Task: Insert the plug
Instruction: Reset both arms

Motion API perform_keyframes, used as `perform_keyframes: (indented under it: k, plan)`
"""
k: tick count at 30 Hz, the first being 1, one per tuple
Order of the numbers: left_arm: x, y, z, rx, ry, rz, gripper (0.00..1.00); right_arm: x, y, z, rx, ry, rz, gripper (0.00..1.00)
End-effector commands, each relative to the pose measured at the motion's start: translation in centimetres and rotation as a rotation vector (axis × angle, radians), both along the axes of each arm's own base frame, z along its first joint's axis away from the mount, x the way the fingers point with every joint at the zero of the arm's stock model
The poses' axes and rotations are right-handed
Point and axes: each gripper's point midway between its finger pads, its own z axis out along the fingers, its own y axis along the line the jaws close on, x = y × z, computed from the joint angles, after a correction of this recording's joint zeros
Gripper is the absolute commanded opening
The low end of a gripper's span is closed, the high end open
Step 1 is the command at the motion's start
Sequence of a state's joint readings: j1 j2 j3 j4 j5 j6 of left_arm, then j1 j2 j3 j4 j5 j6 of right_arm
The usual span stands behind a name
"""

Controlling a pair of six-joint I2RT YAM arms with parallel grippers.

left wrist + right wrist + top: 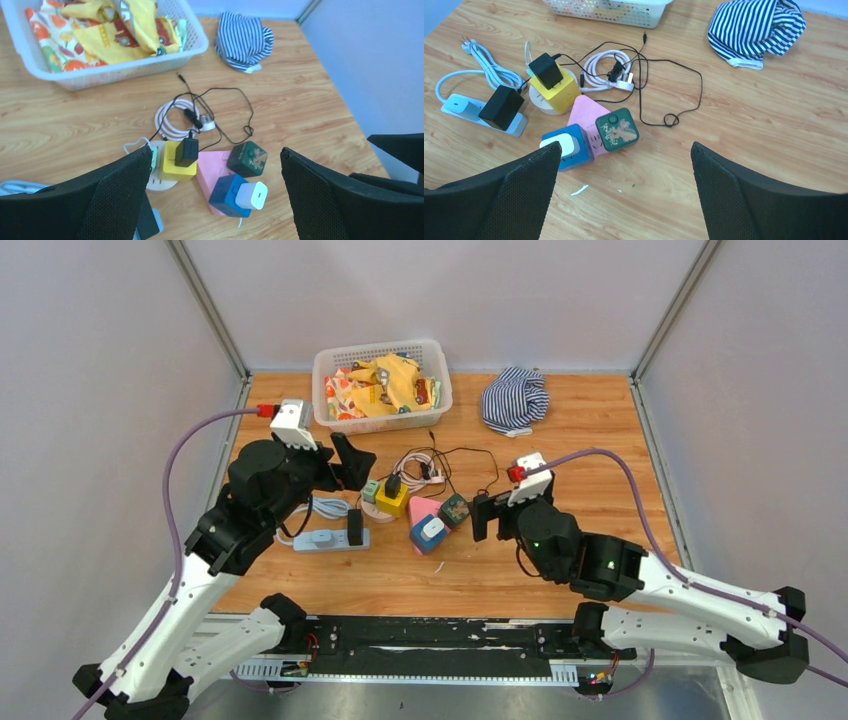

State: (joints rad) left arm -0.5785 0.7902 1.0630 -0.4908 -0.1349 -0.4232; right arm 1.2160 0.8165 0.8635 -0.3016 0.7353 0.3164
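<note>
A cluster of sockets lies mid-table. A yellow cube socket (555,89) holds a black adapter (545,70). A blue cube socket (576,148) holds a white charger (558,145). A pink triangular socket (585,112) and a green cube (617,129) lie beside them. A white power strip (459,108) holds a black adapter (501,107). A loose white plug (624,85) on a pink-white cable lies behind. My left gripper (215,152) is open and empty above the cluster. My right gripper (625,146) is open and empty, to the right of the cluster.
A white basket (325,365) of coloured cloths stands at the back. A striped cloth (515,398) lies at the back right. A coiled pink-white cable (600,62) and thin black wires (684,95) spread behind the sockets. The strip's white cord and plug (467,46) lie at the left.
</note>
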Motion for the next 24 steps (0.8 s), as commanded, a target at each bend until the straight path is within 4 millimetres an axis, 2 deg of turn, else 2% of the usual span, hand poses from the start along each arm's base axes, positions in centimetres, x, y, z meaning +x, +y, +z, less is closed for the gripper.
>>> perform_keyframes:
  k: [1, 6, 13, 24]
  plan:
    - [-1.2, -0.6, 0.9, -0.018, -0.081, -0.075, 1.0, -0.5, -3.1, -0.2, 0.017, 0.026, -0.062, 1.0]
    - [-1.9, 0.1, -0.4, -0.027, -0.1, -0.068, 1.0, -1.0, -4.1, 0.5, 0.068, 0.01, -0.054, 1.0]
    - [-2.1, 0.1, -2.6, -0.062, -0.063, -0.056, 1.0, -1.1, -4.3, 0.9, 0.084, 0.001, -0.054, 1.0]
    - [-1.8, 0.7, -3.0, -0.064, -0.051, -0.011, 1.0, -1.4, -4.1, 0.2, 0.089, 0.016, -0.029, 1.0]
